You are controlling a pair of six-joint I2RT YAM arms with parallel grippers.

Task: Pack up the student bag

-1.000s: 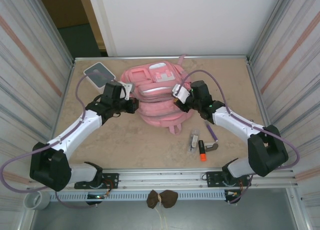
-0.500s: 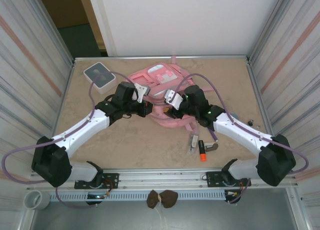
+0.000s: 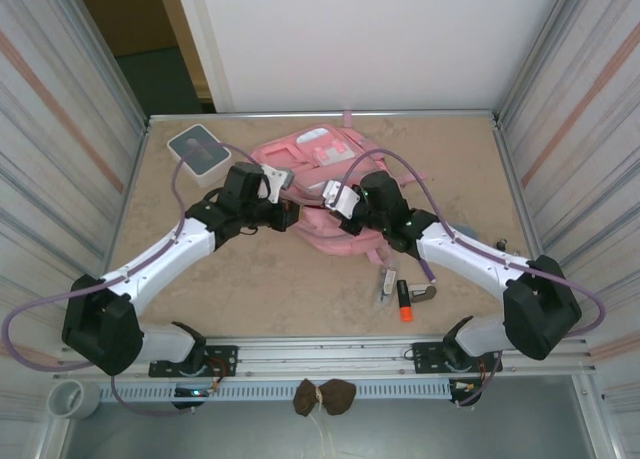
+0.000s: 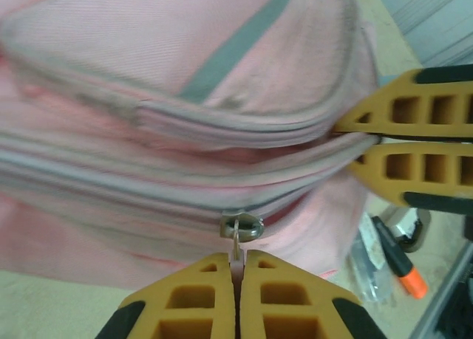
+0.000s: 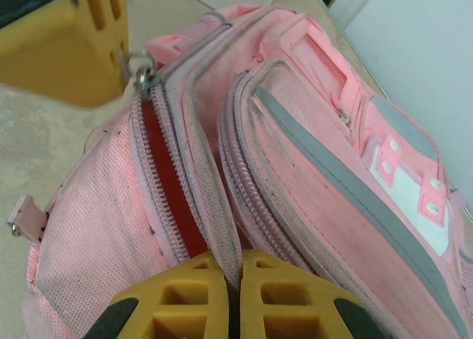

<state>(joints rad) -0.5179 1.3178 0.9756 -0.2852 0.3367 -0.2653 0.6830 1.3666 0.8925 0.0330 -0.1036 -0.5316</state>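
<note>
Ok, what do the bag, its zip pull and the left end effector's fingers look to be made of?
Student bag: woven pink fabric, matte; ribbed weave shows. Zip pull: probably metal; dull silver glint. Left end effector fingers: likely moulded plastic, orange-yellow, matte, with cast pockets.

From the overhead camera I see a small grey-and-white square box [image 3: 198, 151] at the far left corner of the beige table [image 3: 250, 289]. Near the front right lie a black marker with an orange cap [image 3: 403, 301], a clear packet [image 3: 385, 282] just beside it, and a metal clip [image 3: 426, 293].
</note>
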